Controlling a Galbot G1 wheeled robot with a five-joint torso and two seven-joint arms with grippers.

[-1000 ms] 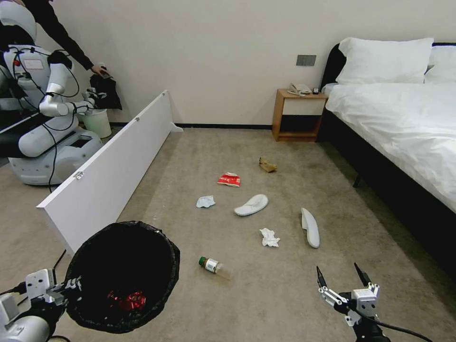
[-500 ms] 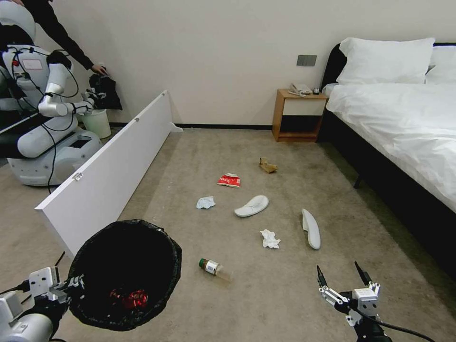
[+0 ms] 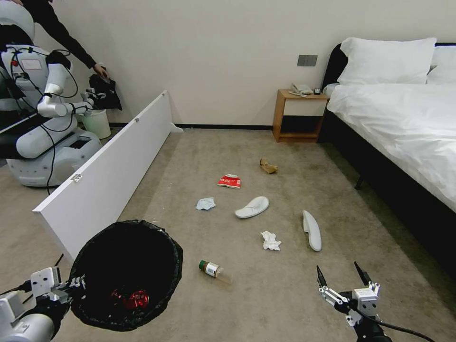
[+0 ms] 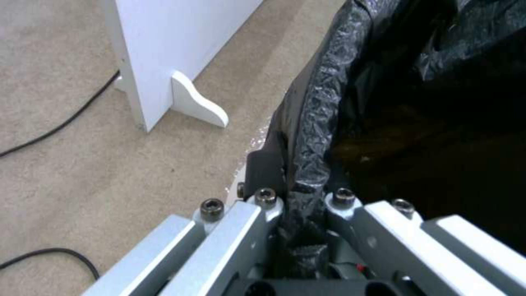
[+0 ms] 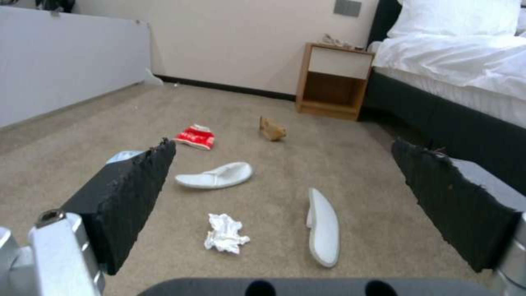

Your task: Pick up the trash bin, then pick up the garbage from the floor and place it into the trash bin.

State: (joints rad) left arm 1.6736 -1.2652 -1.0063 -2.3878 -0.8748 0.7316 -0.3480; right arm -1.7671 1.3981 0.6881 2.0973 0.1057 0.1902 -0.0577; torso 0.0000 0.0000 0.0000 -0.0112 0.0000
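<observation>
Change since earlier frame: whole head view shifted slightly, so camera moved; litter itself unmoved.
Round white bin with black bag liner (image 3: 126, 273): at left front, rim clamped in left end effector (image 4: 296, 201), crushed red can (image 3: 130, 299) inside.
Right end effector (image 3: 344, 280): spread wide, empty, low over beige carpet floor (image 3: 285, 294).
Nearest litter: green-capped bottle (image 3: 213, 270), crumpled white tissue (image 3: 270, 240), white slipper (image 3: 312, 230).
Judgement: bin secured; collection under way.

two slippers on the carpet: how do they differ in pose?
The left slipper lies flat, sole down, opening up, running roughly crosswise. The right slipper is tipped on its side edge, showing its narrow profile, pointing away towards the wall. The right one lies nearer the open right tool. Both are white, on the floor, untouched.
</observation>
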